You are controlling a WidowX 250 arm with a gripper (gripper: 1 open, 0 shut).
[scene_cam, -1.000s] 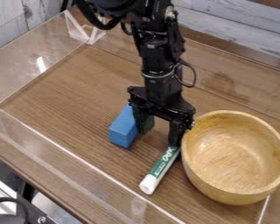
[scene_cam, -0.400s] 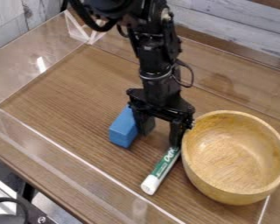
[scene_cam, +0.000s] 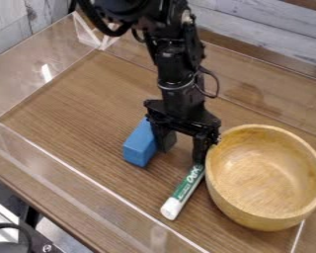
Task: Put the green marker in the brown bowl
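Little has shifted over the last second: the gripper (scene_cam: 184, 141) hangs pointing straight down, jaws spread wide and empty, low over the bench (scene_cam: 68, 109) just above the upper end of the green marker (scene_cam: 182, 192). The marker lies flat and ungrasped beside the brown bowl (scene_cam: 264, 176), with the blue block (scene_cam: 141, 143) on the gripper's other side. Judged from this pause, the grasp is not yet made; closing on the marker comes next.
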